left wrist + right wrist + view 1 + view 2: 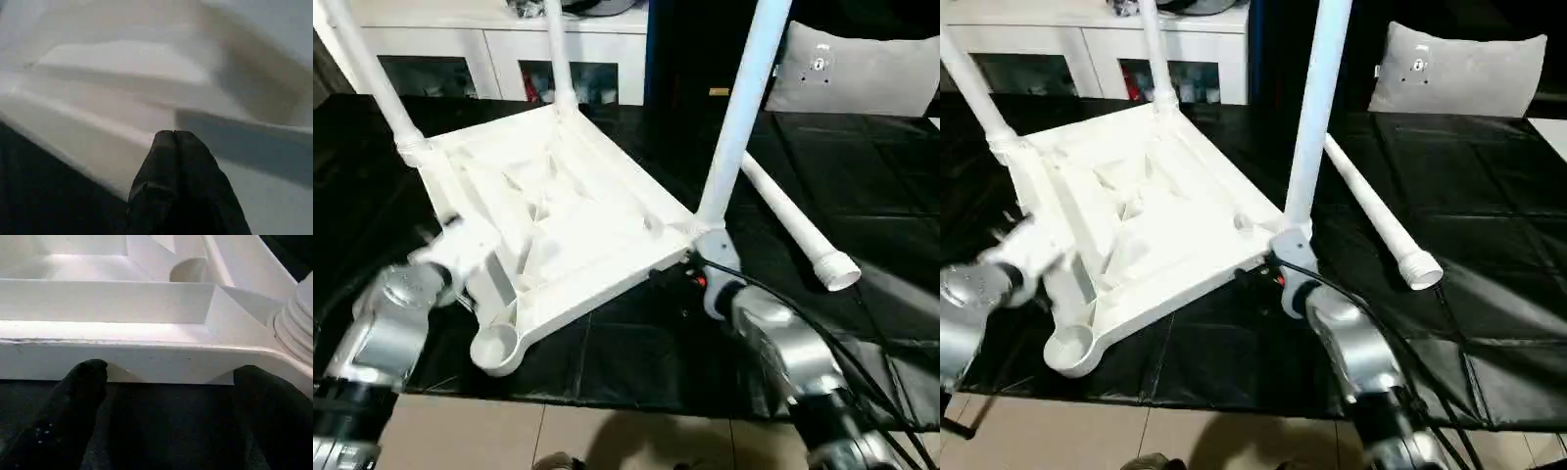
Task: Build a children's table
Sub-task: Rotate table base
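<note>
The right end effector [166, 426] stood open at the top's [558, 225] rim; the left [176, 147], closed, pressed it. The loose leg [793, 220] should go into the empty socket [494, 345].

- Three fitted legs [744, 108] cut off by the upper edge of the head views, tops out of sight.
- Loose leg [795, 223] partly hidden behind the fitted leg at the near right corner, far end not visible.
- Left gripper [450, 257] blurred in the head views, fingertips hidden against the table top [558, 220].
- Right gripper's fingertips partly hidden under the top's near edge in the head views.
- Cabinet [499, 49] contents behind the glass too dim to tell.
</note>
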